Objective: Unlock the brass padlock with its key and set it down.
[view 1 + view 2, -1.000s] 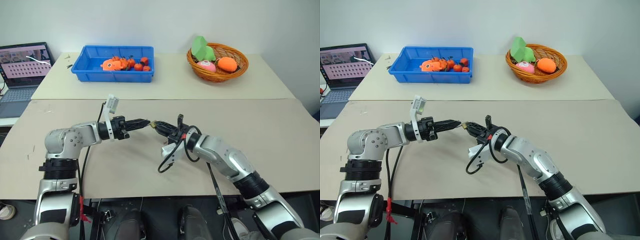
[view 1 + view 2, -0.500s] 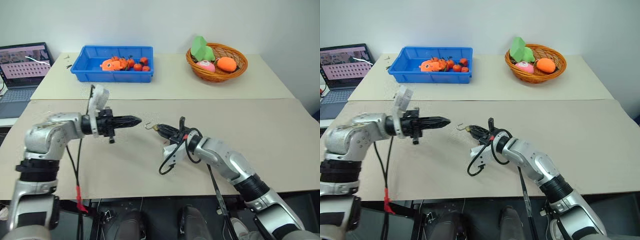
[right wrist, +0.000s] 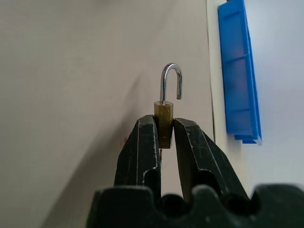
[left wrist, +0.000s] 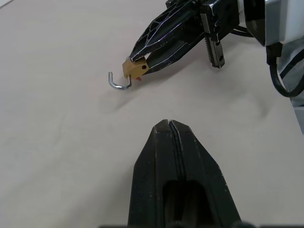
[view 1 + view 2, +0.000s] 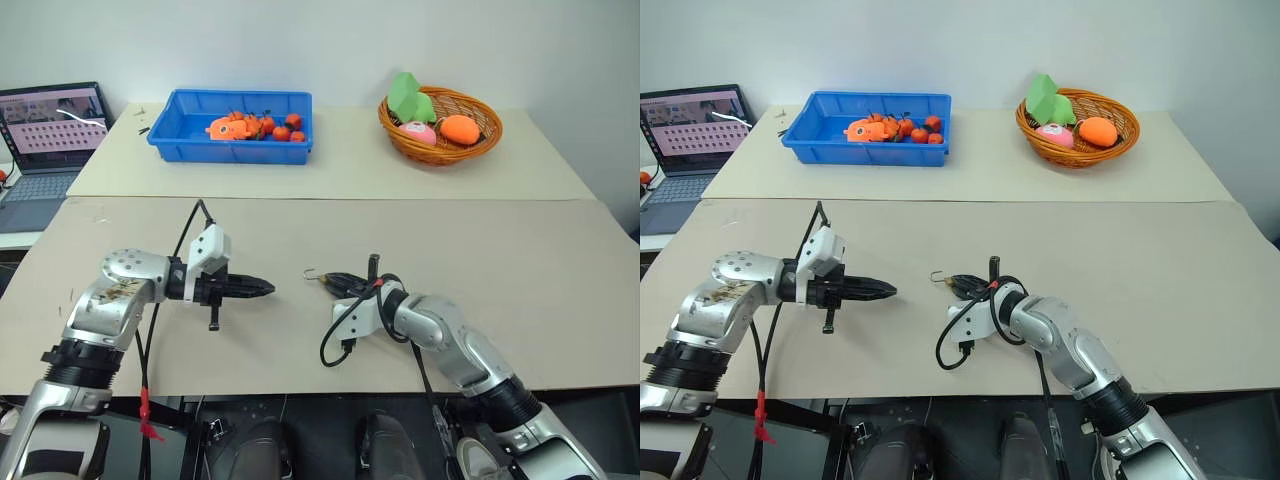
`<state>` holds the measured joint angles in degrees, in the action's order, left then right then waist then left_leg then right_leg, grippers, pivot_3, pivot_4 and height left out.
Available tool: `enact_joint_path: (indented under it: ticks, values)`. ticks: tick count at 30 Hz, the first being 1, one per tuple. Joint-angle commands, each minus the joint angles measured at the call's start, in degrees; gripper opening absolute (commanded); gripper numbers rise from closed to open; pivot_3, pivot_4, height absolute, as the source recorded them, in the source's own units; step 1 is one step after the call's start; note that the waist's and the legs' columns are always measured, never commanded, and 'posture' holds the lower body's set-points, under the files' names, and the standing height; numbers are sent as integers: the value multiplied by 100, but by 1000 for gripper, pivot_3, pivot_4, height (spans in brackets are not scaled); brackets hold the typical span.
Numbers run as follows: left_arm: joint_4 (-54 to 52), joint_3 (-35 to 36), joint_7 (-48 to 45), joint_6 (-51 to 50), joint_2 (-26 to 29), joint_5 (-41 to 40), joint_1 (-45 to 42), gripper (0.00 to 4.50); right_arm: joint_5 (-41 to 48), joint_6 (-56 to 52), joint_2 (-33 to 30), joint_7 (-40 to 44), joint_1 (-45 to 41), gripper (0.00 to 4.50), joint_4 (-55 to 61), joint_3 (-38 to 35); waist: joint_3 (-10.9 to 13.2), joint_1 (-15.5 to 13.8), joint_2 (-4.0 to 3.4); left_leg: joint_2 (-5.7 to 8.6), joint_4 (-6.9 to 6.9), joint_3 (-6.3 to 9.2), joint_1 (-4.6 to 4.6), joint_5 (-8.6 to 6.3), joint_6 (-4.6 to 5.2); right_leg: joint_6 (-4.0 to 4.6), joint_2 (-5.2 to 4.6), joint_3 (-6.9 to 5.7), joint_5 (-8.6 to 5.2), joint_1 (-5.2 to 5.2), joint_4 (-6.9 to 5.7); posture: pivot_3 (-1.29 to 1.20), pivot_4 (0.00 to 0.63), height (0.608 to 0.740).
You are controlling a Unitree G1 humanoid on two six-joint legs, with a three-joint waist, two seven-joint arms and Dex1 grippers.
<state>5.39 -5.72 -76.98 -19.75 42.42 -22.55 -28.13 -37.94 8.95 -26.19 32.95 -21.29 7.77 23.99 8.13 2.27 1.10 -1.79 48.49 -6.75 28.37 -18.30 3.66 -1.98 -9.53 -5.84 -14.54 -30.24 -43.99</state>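
The brass padlock is tiny and gold-yellow, and its silvery shackle stands swung open like a hook. My right gripper is shut on the padlock's body and holds it low over the beige table, near the middle. My left gripper is shut and points level at the padlock from the left, a short gap away. Its closed fingers show nothing sticking out of them. The key is hidden.
A blue bin with orange toys stands at the back left, and a wicker basket with toys at the back right. A laptop sits far left. A black cable loops under my right wrist.
My left gripper has drawn back to the left from the padlock, rolled and sunk. My right gripper has come down toward the table with the padlock. The shackle is still open.
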Motion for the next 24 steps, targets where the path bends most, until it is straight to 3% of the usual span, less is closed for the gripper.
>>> enact_joint_path:
  ticks: [1, 4, 6, 15, 21, 24]
  values:
    - [-66, 47, 3, 82, -55, 0, -61, 32, 273, -306, 50, 255, 33, 93, 385, -152, 0, 8, 0, -1, 0, 0, 0, 0, 0, 1, 1, 0, 0, 0, 0, 0, 150, 664]
    - [-55, 43, -32, 71, -83, 8, -68, 32, 327, -396, 14, 268, -39, 93, 265, -225, 0, 2, 0, 0, 2, 0, 0, -1, 1, 2, 0, 1, 1, 0, 1, 0, 150, 664]
    - [-20, 39, -34, 99, -90, 37, -90, 0, 364, -425, 10, 251, -106, 1113, 192, -253, 0, -2, 0, 1, 2, 1, 1, -2, 2, 3, 0, 0, 2, 0, 2, 0, 150, 664]
    - [5, 47, -67, 144, -94, 80, -108, 0, 589, -543, 13, 424, -128, 4083, 170, -237, 0, -3, 0, 1, 3, 2, 1, -4, 1, 6, 0, 0, 3, 1, 2, 0, 150, 664]
    - [-96, 148, 5, 128, -75, 42, 16, 0, 2175, -1640, -198, 1750, 414, 4083, 942, -665, 0, -19, 0, 2, 3, 6, -1, -10, 5, 26, 0, -2, 15, 8, 7, 0, 150, 664]
    - [-245, 494, 496, -208, -179, -171, 192, 0, 3846, -3561, -120, 2206, 727, 4083, 1472, -1817, 0, -46, 0, 1, 4, 8, -2, -14, 7, 27, 0, -4, 15, 12, 11, 0, 150, 664]
